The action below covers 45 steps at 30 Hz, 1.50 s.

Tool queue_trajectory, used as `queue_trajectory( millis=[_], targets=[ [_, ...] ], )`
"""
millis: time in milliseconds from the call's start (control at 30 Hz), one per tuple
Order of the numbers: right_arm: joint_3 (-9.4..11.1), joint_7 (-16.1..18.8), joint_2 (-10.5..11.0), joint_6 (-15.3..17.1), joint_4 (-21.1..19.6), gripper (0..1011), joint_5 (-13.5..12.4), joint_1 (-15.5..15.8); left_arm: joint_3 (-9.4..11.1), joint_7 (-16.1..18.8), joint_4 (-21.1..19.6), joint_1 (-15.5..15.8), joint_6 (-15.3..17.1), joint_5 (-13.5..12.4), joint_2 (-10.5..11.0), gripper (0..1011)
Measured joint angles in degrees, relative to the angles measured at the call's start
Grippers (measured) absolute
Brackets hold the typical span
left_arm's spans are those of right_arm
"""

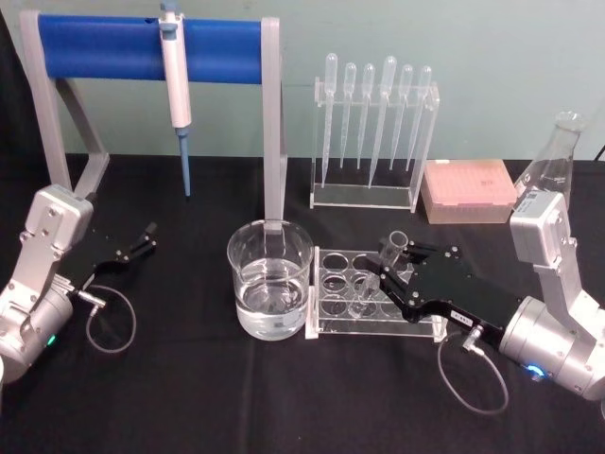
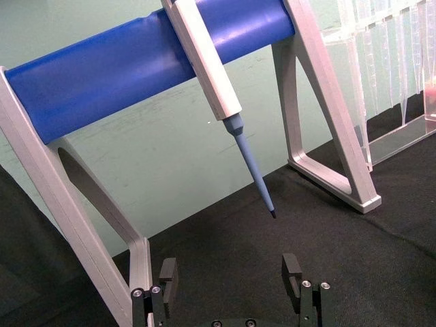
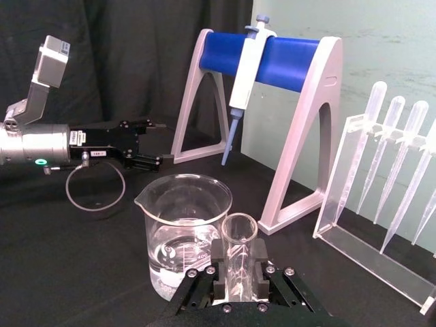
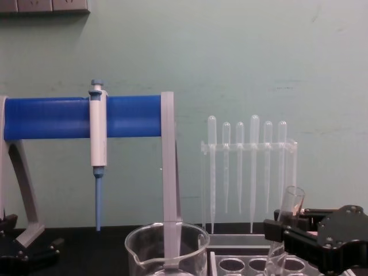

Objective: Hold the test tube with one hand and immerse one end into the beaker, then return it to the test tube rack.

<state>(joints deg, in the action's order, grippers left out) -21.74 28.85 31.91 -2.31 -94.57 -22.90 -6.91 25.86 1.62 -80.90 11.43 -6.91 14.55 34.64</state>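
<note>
Gripping the long clear glass test tube [image 1: 397,240] near its flared rim, the black right gripper [image 1: 389,257] leaves the lower end free for dipping; the tube leans in the clear rack [image 1: 373,330] beside the wide glass beaker [image 1: 234,267]. The left gripper [image 1: 149,236] idles at left, fingers open.

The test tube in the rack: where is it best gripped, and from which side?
Grip the test tube on its upper part, just below the flared rim, from the robot's right, as the right gripper does: its lower part stands inside the rack.
</note>
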Motion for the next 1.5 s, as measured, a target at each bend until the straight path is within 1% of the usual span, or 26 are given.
queue_trajectory(
  millis=[233, 300, 433, 533, 567, 667, 700, 767, 800, 933, 967, 1000, 1067, 1200, 1500],
  targets=[
    [-0.01, -0.01, 0.0, -0.01, 0.0, 225, 0.0, 0.01, 0.0, 0.0, 0.0, 0.0, 0.0, 0.0, 0.0, 1000],
    [0.31, 0.01, 0.06, 0.18, 0.0, 225, 0.02, -0.27, 0.0, 0.0, 0.0, 0.0, 0.0, 0.0, 0.0, 1000],
    [0.95, 0.25, 0.49, 1.45, -0.45, 225, -0.07, -1.43, 0.0, 0.0, 0.0, 0.0, 0.0, 0.0, 0.0, 1000],
    [1.3, 0.85, 1.1, 3.07, -1.11, 225, -0.51, -2.67, 0.0, 0.0, 0.0, 0.0, 0.0, 0.0, 0.0, 1000],
    [1.47, 1.21, 1.5, 4.16, -1.46, 225, -0.89, -3.48, 0.0, 0.0, 0.0, 0.0, 0.0, 0.0, 0.0, 1000],
    [1.59, 1.93, 2.12, 6.11, -1.83, 225, -1.78, -4.79, 0.0, 0.0, 0.0, 0.0, 0.0, 0.0, 0.0, 1000],
    [1.61, 2.51, 2.55, 7.48, -2.06, 225, -2.55, -5.74, 0.0, 0.0, 0.0, 0.0, 0.0, 0.0, 0.0, 1000],
    [1.61, 3.02, 2.94, 8.64, -2.29, 225, -3.32, -6.51, 0.0, 0.0, 0.0, 0.0, 0.0, 0.0, 0.0, 1000],
    [1.58, 3.57, 3.37, 9.78, -2.58, 225, -4.11, -7.29, 0.0, 0.0, 0.0, 0.0, 0.0, 0.0, 0.0, 1000],
    [1.47, 4.51, 4.33, 11.8, -3.6, 225, -5.57, -8.8, 0.0, 0.0, 0.0, 0.0, 0.0, 0.0, 0.0, 1000],
    [1.39, 4.96, 5.07, 12.88, -4.48, 225, -6.38, -9.71, 0.0, 0.0, 0.0, 0.0, 0.0, 0.0, 0.0, 1000],
    [1.39, 4.96, 5.07, 12.88, -4.48, 225, -6.38, -9.71, 0.0, 0.0, 0.0, 0.0, 0.0, 0.0, 0.0, 1000],
    [1.24, 5.34, 5.93, 13.88, -5.5, 225, -7.17, -10.82, 0.0, 0.0, 0.0, 0.0, 0.0, 0.0, 0.0, 1000],
    [0.93, 5.5, 6.74, 14.78, -6.17, 225, -7.78, -12.16, 0.0, 0.0, 0.0, 0.0, 0.0, 0.0, 0.0, 1000],
    [-0.11, 5.88, 8.42, 16.04, -7.07, 225, -9.08, -15.08, 0.0, 0.0, 0.0, 0.0, 0.0, 0.0, 0.0, 1000]
  ],
)
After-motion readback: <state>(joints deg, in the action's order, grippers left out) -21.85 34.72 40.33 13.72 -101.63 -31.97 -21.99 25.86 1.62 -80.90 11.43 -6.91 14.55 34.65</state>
